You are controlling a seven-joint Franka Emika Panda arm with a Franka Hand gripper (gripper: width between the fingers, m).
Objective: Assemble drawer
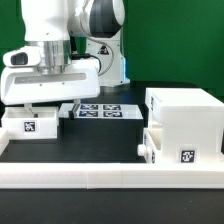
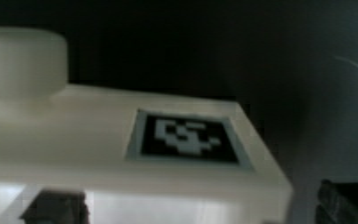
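The drawer [image 1: 30, 125] is a low white tray with a black-and-white marker on its side, lying at the exterior view's left. My gripper [image 1: 42, 100] is straight above it, low over its top. In the wrist view the drawer [image 2: 87, 140] fills the lower left of the picture, with its marker [image 2: 185, 135] and round knob [image 2: 19, 60] showing. My fingertips [image 2: 60, 207] stand on either side of the drawer's side wall. A dark gap shows between the drawer's edge and the other finger, so the jaws are open around it. The taller white housing [image 1: 185, 110] stands at the exterior view's right.
The marker board [image 1: 100, 110] lies flat between the drawer and the housing. A low white part [image 1: 148, 148] sticks out of the housing's side. A white rail [image 1: 100, 180] runs along the front of the black table.
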